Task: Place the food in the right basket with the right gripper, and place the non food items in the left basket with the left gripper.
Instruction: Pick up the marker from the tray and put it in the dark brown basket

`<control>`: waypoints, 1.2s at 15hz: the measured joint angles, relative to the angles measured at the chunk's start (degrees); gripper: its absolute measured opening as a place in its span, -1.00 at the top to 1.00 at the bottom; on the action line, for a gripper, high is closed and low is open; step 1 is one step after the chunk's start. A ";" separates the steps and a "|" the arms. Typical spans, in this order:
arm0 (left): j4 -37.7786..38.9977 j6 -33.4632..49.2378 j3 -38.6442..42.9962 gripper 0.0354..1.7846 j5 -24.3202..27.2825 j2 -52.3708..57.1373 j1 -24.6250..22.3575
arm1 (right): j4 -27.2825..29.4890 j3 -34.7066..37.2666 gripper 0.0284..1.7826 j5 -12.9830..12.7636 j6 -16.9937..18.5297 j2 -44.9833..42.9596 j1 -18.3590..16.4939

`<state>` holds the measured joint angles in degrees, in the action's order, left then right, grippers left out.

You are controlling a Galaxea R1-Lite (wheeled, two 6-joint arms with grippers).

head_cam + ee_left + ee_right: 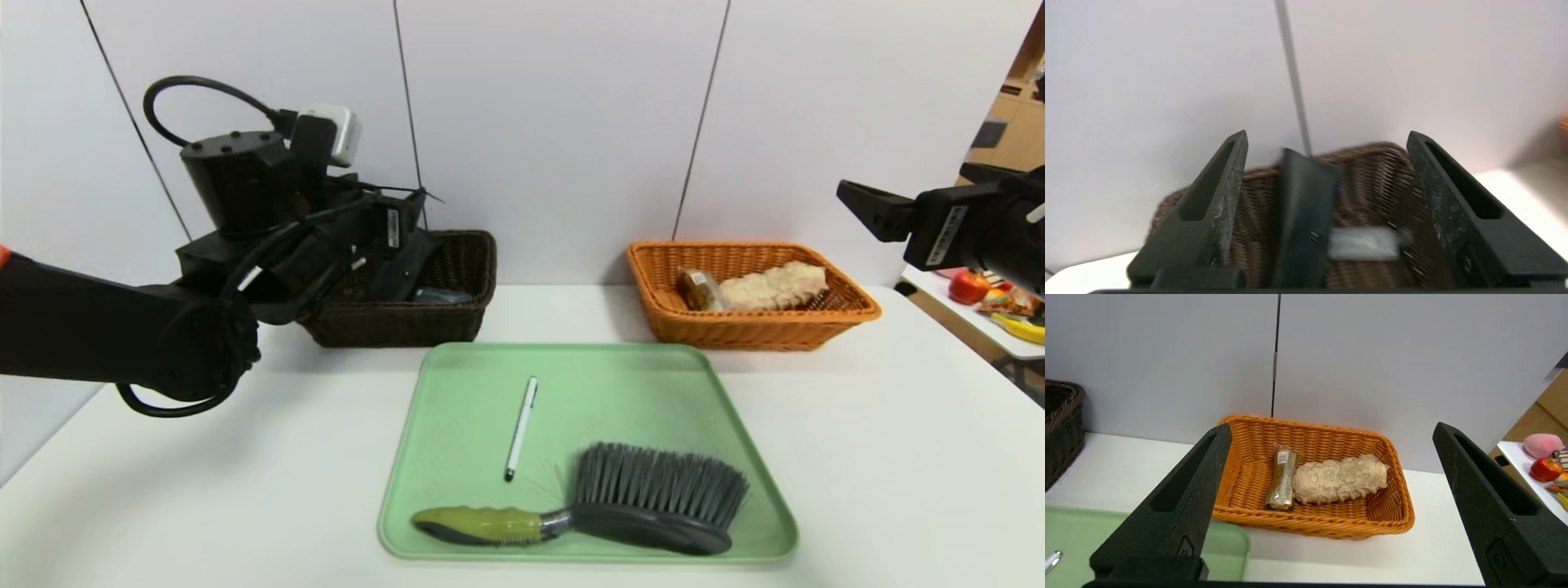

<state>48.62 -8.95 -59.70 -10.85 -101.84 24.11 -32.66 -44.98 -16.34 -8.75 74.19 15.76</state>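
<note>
Dark wicker left basket [457, 269] sits under your left gripper [1327, 196], jaws apart w/ a black item [1304, 220] dropping between them. Lift straight up, don't snag the rim. Right gripper [1331, 506] hangs wide open. Next: pen [521, 427] on tray [457, 523], long axis near-far, tip toward you.

Bright, even light with soft shadows; the left wrist view is motion-blurred.
</note>
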 joint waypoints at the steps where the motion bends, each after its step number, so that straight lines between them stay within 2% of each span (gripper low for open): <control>1: -4.88 0.51 0.09 -0.62 -0.39 2.47 2.90 | -1.49 0.80 -0.90 -0.02 0.33 -0.05 0.00; 3: -15.26 3.55 -0.69 -0.68 -2.90 7.02 10.08 | -2.28 2.01 -0.90 0.00 0.49 -0.38 -0.04; 5: -25.31 9.05 -2.95 -0.73 -8.28 9.56 16.63 | -2.36 2.27 -0.90 -0.04 0.62 -0.77 -0.06; 7: -34.79 15.12 -3.91 -0.77 -12.58 10.34 21.20 | -2.36 2.34 -0.90 -0.09 0.66 -1.04 -0.06; 9: -41.81 20.27 -3.25 -0.80 -14.53 10.03 25.49 | -2.38 2.51 -0.90 -0.17 0.62 -1.45 -0.33; 13: -42.47 29.89 -1.84 -0.85 -16.35 5.58 29.61 | -2.38 2.88 -0.90 -0.11 0.38 -2.50 -1.55; 16: -39.74 38.63 -3.28 -0.87 -16.60 -0.26 30.56 | -2.38 3.80 -0.90 -0.02 0.41 -3.33 -1.71; 18: -38.36 41.67 -4.85 -0.87 -16.80 -3.71 30.73 | -2.38 4.56 -0.90 -0.02 0.41 -3.55 -1.73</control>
<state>10.25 32.72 -64.55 -27.65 -105.55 54.85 -35.04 -40.42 -16.36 -8.34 70.64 14.03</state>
